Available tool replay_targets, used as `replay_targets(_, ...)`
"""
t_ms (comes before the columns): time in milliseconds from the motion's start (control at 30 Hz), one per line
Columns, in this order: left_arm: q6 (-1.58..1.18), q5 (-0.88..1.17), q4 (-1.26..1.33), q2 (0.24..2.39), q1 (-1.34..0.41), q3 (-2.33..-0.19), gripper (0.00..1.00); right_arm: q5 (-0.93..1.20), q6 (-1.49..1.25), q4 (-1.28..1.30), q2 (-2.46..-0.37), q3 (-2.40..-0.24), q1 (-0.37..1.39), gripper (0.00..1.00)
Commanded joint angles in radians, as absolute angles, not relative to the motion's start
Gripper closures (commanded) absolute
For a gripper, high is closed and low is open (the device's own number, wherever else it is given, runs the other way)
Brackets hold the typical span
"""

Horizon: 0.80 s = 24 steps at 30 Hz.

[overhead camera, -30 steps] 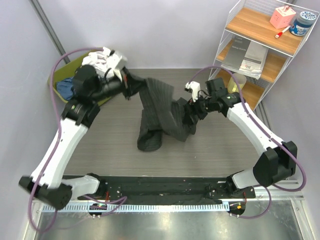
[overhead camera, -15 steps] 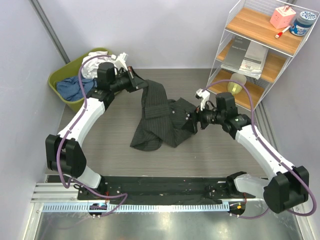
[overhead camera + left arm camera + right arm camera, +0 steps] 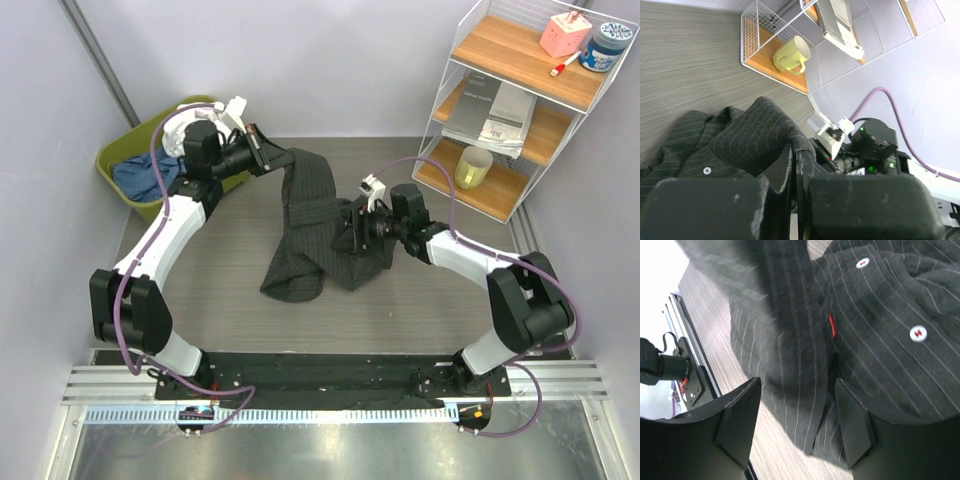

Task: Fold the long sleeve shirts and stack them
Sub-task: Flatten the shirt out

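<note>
Logged 1 dark pinstriped shirt (image 3: 310,235) bunched at the centre of the table (image 3: 220,265), unfolded and creased. Found left gripper (image 3: 268,160) at 11 o'clock from the bunch, pinched shut on a raised edge of the cloth; confirmed from the left wrist view (image 3: 792,185), with fabric caught in the slit between the pads. Found right gripper (image 3: 356,228) at the 3 o'clock edge of the bunch, fingers (image 3: 740,420) spread apart and gripping nothing, hovering just over the button placket. Counted 0 folds made, 0 shirts stacked. Spotted more garments (image 3: 140,175) in the green bin (image 3: 135,130) at 10 o'clock, blue and white, type not clear. Judged task barely begun: left to spread this shirt flat, fold sleeves and body, set it down as stack base, then repeat for any long sleeve shirts in the bin
</note>
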State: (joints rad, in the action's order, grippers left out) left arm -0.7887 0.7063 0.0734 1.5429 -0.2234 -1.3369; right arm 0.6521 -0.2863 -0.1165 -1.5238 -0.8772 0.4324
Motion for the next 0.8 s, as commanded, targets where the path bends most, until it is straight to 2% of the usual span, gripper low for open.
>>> replay_targets(0, -0.814, 0.764, 0.144, 1.517, -0.195, -1.330, 1.00, 0.695, -0.333, -0.278, -1.568, -0.933, 0.436, 0.32)
replay_targets(100, -0.825, 0.775, 0.156, 1.522, -0.181, -1.331, 1.00, 0.742, -0.386, -0.322, -1.597, -0.937, 0.439, 0.32)
replay_targets(167, -0.831, 0.782, 0.163, 1.523, -0.172, -1.330, 1.00, 0.759, -0.423, -0.359, -1.605, -0.940, 0.443, 0.37)
replay_targets(200, -0.833, 0.785, 0.167, 1.526, -0.169, -1.330, 1.00, 0.761, -0.426, -0.360, -1.608, -0.945, 0.446, 0.44)
replay_targets(300, -0.845, 0.799, 0.186, 1.528, -0.161, -1.319, 1.00, 0.761, -0.437, -0.361, -1.608, -0.963, 0.446, 0.58)
replay_targets(367, -0.850, 0.804, 0.193, 1.528, -0.158, -1.315, 1.00, 0.764, -0.436, -0.348, -1.606, -0.988, 0.446, 0.61)
replay_targets(400, -0.854, 0.804, 0.201, 1.528, -0.158, -1.312, 1.00, 0.767, -0.434, -0.338, -1.605, -0.995, 0.446, 0.68)
replay_targets(467, -0.861, 0.813, 0.210, 1.525, -0.158, -1.310, 1.00, 0.776, -0.431, -0.327, -1.603, -1.017, 0.443, 0.74)
replay_targets(500, -0.862, 0.815, 0.212, 1.523, -0.156, -1.312, 1.00, 0.778, -0.411, -0.292, -1.598, -1.025, 0.443, 0.89)
replay_targets(533, -0.865, 0.822, 0.239, 1.516, -0.155, -1.313, 1.00, 0.753, -0.393, -0.263, -1.595, -1.043, 0.442, 0.97)
replay_targets(700, -0.891, 0.932, 0.351, 1.476, -0.164, -1.386, 1.00, 0.648, -0.240, -0.089, -1.556, -1.065, 0.379, 0.99)
replay_targets(767, -0.868, 0.997, 0.364, 1.441, -0.222, -1.402, 1.00, 0.631, -0.222, -0.061, -1.554, -1.080, 0.345, 0.99)
